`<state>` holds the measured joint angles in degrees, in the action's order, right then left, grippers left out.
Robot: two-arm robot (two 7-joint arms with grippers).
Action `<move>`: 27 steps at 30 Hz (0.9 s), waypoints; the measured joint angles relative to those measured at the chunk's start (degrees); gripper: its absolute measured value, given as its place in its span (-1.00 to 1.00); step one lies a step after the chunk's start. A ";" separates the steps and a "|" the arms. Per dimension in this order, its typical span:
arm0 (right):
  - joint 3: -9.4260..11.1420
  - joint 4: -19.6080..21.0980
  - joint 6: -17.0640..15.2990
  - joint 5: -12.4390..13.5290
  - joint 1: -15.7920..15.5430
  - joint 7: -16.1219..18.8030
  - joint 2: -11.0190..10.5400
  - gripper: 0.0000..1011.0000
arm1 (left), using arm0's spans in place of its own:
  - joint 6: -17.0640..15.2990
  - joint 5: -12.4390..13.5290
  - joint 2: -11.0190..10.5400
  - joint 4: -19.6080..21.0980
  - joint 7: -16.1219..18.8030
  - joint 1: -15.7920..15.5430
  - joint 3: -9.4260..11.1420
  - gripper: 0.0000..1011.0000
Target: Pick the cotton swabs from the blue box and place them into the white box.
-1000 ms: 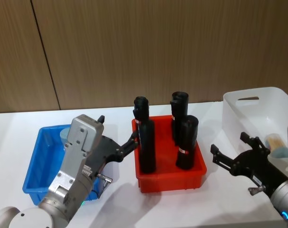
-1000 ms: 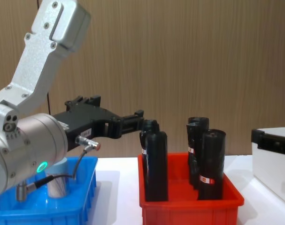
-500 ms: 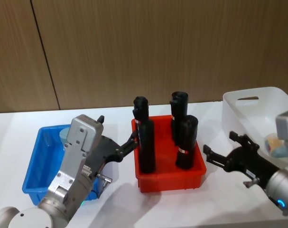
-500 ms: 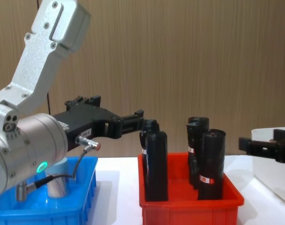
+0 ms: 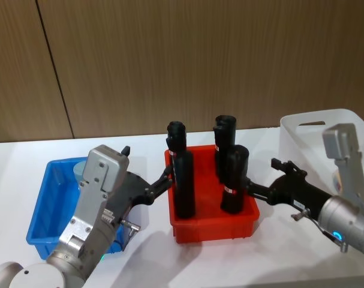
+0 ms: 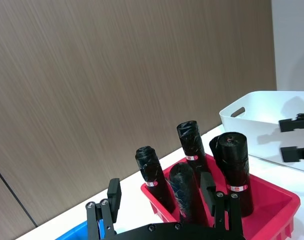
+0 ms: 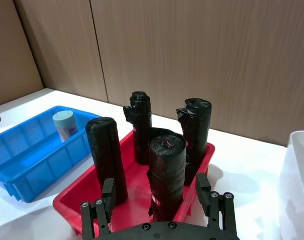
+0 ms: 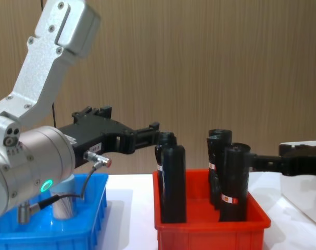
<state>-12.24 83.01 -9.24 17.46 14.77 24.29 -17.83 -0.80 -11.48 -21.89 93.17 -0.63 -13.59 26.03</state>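
The left claw [image 6: 162, 200] stands open and empty, its two black fingers [image 6: 113, 192] well apart, each tipped with a flat pad. Beyond it a red bin [image 6: 272, 192] sits on the white counter [image 6: 66, 225], holding several upright black cylinders [image 6: 234, 170] with small red-and-white labels. A corner of the blue box [image 6: 80, 233] shows just beside the claw's base. Past the red bin is the white box [image 6: 252, 112], a handle slot cut in its end wall. The right claw's [image 6: 295, 139] black fingertips are in front of the white box, spread apart. A wood-panelled wall [image 6: 116, 65] fills the background.
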 joint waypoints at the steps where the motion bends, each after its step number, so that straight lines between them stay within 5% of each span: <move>1: -0.15 -1.00 -0.09 -0.26 0.84 0.58 0.33 0.98 | 0.00 0.00 0.00 0.00 0.00 0.00 0.00 0.99; 27: -2.43 -19.16 1.13 -3.84 13.65 4.60 5.58 0.98 | 0.00 0.00 0.00 0.00 0.00 0.00 0.00 0.99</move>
<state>-14.67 63.85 -8.11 13.62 28.41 28.89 -12.25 -0.80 -11.48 -21.89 93.17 -0.62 -13.59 26.03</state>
